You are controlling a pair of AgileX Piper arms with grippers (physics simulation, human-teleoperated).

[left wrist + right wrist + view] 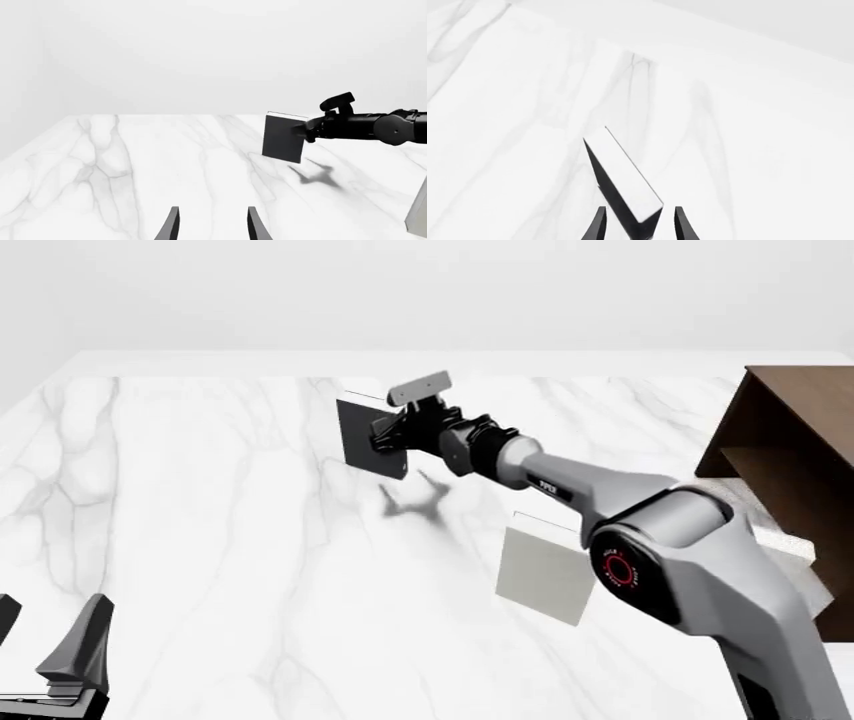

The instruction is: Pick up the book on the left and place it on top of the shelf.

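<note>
Above the middle of the marble surface (200, 540), toward its far edge, the right gripper (390, 432) was at the black book (370, 435), which still stood on the marble, the gripper's shadow falling on the marble beneath; its jaws were still open around the book's edge, the white page edge (630, 175) showing between them in the right wrist view; the left gripper (211, 225) hovered low near the near left corner, jaws parted and holding nothing; the shelf (787, 460) stood at the right edge; a light grey book (545, 568) stood near it.
</note>
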